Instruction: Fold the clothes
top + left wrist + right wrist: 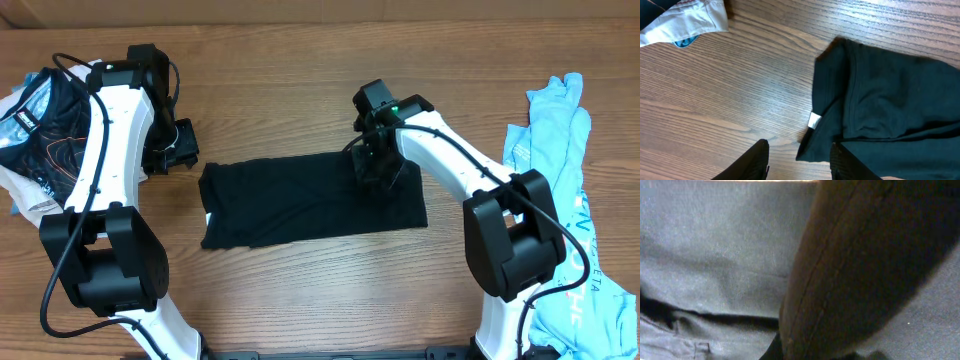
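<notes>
Your left arm (103, 130) runs up the left side from its near base, wrist turned inward to the right. The left gripper (178, 150) points almost straight down, its fingers (756, 161) spread well apart. Your right arm (455, 165) stretches from the near right to centre, wrist tipped downward, with the right gripper (376, 170) set low. In the right wrist view a dark fold of cloth covers much of the frame, blurred, so the jaw gap is unreadable.

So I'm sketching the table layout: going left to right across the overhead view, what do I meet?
Pile of dark printed clothing → left gripper → black T-shirt → light blue tee. The right gripper overlaps the black T-shirt's right part, so it gets no separate place.
</notes>
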Robot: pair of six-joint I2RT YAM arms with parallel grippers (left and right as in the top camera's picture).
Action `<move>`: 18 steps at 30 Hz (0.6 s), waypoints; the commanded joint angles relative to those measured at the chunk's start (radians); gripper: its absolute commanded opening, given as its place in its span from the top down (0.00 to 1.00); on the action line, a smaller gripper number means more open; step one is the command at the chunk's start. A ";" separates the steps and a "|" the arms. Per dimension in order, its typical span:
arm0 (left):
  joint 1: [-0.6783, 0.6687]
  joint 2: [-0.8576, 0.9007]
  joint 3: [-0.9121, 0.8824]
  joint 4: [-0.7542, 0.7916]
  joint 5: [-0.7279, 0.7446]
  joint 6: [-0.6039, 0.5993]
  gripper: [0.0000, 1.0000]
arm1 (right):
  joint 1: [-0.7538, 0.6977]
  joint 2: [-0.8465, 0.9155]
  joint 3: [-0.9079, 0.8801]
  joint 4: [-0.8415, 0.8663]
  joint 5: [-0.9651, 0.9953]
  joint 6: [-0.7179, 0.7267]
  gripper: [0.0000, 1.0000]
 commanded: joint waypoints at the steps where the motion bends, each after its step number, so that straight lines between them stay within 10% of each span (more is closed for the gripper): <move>1: 0.003 -0.021 0.022 0.003 0.010 0.009 0.57 | 0.018 0.004 0.025 -0.016 -0.030 0.003 0.96; 18: -0.001 -0.021 0.021 0.003 0.013 0.008 0.57 | 0.053 -0.014 0.027 -0.027 -0.146 -0.042 0.94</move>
